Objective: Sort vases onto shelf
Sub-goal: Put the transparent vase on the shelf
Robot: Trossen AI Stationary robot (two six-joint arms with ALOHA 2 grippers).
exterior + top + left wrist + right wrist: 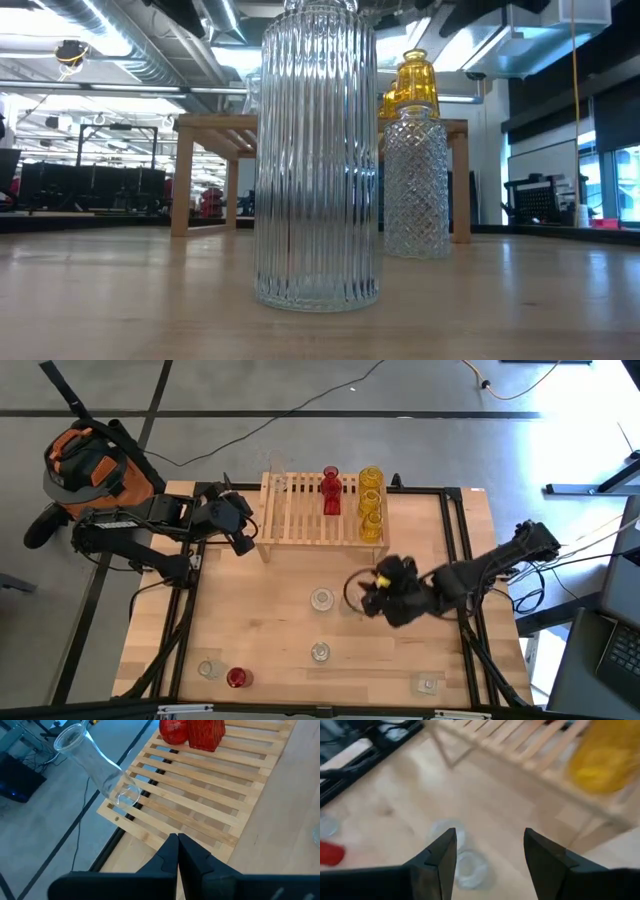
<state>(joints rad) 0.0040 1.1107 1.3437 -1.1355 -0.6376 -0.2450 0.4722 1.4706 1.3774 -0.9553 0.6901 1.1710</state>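
While our left gripper [243, 542] waits pinched together at the shelf's [300, 525] nine o'clock end, our right gripper [362, 593], fingers apart, hovers at three o'clock of a clear vase [321, 599].

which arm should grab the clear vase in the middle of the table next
Probably the right. Its tool is open beside the clear vase in the table's middle, fingers spread above it. The left tool is shut, back at the shelf corner.
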